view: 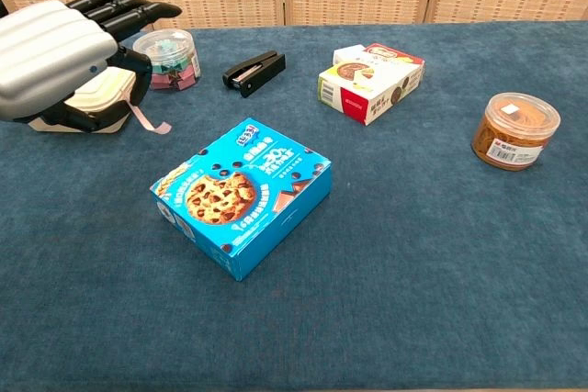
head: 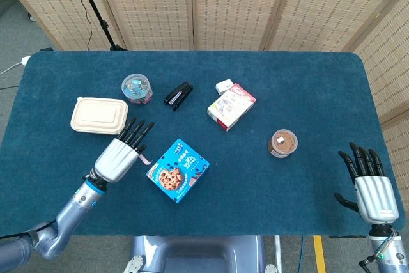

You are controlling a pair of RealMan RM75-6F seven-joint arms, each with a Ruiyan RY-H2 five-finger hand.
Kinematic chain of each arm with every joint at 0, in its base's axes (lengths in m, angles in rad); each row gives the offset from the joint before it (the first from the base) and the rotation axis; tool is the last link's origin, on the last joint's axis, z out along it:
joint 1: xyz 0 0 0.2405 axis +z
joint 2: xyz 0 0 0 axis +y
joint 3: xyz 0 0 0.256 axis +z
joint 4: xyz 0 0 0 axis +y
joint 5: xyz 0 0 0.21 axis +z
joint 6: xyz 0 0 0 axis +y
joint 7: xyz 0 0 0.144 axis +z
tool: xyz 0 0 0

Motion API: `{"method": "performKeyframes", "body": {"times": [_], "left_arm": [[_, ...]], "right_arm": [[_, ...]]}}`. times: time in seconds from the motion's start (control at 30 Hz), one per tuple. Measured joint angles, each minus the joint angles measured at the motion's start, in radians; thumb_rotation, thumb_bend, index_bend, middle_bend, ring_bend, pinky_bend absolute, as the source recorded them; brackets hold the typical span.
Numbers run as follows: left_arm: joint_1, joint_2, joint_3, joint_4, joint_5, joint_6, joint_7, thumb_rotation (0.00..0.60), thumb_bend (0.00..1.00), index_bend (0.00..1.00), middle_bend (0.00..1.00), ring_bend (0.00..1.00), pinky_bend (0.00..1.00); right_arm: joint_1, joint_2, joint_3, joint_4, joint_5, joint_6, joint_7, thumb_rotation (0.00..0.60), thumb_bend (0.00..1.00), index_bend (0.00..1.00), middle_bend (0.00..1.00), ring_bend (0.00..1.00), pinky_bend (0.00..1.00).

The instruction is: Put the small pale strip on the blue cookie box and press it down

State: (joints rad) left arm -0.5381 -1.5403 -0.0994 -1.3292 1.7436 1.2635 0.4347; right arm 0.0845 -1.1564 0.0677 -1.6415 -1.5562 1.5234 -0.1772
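The blue cookie box (head: 178,170) (view: 243,194) lies a little left of the table's middle, lid up. My left hand (head: 119,154) (view: 62,61) hovers just left of the box and pinches the small pale strip (head: 144,158) (view: 147,120), which hangs from under its fingers toward the box. The strip is clear of the box. My right hand (head: 370,188) hovers at the table's near right corner, fingers spread, holding nothing; the chest view does not show it.
A cream lidded container (head: 99,116) (view: 103,96) sits behind the left hand. A clear tub of clips (head: 137,88), a black stapler (head: 179,95), a white and red box (head: 231,106) and a brown jar (head: 282,143) stand further back and right.
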Motion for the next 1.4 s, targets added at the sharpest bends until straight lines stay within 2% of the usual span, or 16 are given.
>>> {"method": "performKeyframes", "body": {"times": [0.27,0.6,0.83,1.1,1.17,1.27,1.4], "left_arm": [[-0.056,-0.057,0.007,0.031,0.056,-0.006,0.083,0.600,0.44,0.61,0.00,0.00,0.00],[-0.107,-0.177,0.041,0.209,0.139,0.061,-0.015,0.600,0.43,0.61,0.00,0.00,0.00],[-0.128,-0.261,0.063,0.316,0.150,0.091,-0.069,0.600,0.43,0.61,0.00,0.00,0.00],[-0.144,-0.309,0.072,0.374,0.127,0.087,-0.085,0.600,0.41,0.60,0.00,0.00,0.00],[-0.145,-0.314,0.076,0.379,0.120,0.083,-0.087,0.600,0.39,0.55,0.00,0.00,0.00],[-0.145,-0.308,0.080,0.371,0.111,0.077,-0.095,0.600,0.33,0.39,0.00,0.00,0.00],[-0.147,-0.285,0.084,0.349,0.105,0.075,-0.091,0.600,0.30,0.34,0.00,0.00,0.00]], "right_arm": [[0.003,0.000,0.000,-0.001,0.002,-0.005,0.000,0.600,0.00,0.13,0.00,0.00,0.00],[0.003,0.003,-0.001,-0.002,0.004,-0.008,0.003,0.600,0.00,0.13,0.00,0.00,0.00],[0.003,0.005,0.000,-0.001,0.008,-0.009,0.009,0.600,0.00,0.13,0.00,0.00,0.00],[0.004,0.006,0.002,-0.001,0.014,-0.013,0.009,0.600,0.00,0.13,0.00,0.00,0.00],[0.005,0.006,0.002,0.000,0.015,-0.013,0.010,0.600,0.00,0.13,0.00,0.00,0.00],[0.005,0.006,0.003,0.000,0.016,-0.013,0.010,0.600,0.00,0.13,0.00,0.00,0.00],[0.005,0.006,0.003,-0.001,0.016,-0.013,0.009,0.600,0.00,0.13,0.00,0.00,0.00]]}}
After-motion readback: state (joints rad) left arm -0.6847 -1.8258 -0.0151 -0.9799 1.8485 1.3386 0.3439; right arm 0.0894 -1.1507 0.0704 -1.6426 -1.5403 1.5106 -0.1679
